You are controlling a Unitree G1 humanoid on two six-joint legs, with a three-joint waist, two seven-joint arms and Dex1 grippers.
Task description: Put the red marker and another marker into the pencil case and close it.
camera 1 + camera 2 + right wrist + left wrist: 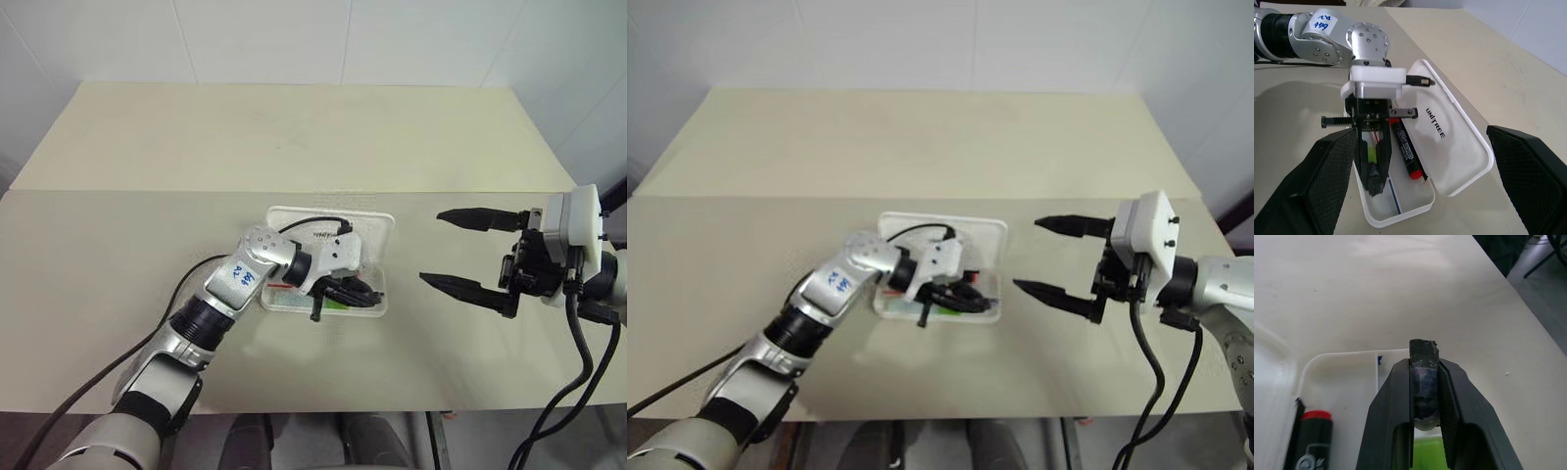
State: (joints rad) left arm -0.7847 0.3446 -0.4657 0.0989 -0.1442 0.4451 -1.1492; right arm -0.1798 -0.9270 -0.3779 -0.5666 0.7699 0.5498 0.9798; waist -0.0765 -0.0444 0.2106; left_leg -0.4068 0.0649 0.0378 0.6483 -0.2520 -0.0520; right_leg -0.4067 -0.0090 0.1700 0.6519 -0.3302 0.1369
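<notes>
1. The left pincer [1374,183] is nearly closed around a dark-tipped thing with pale green behind it. That looks like a small dark block, held low inside the pencil case [1459,161].
2. The red marker [1406,149] already lies in the case, just beside this pincer.
3. The lid is wide open, lying flat on the tabletop [147,245] on the pincer's far side.
4. The right pincer [470,253] is wide open and holds nothing, well apart from the case.
5. I think what is left is letting go of the small dark block, then shutting the lid.
</notes>
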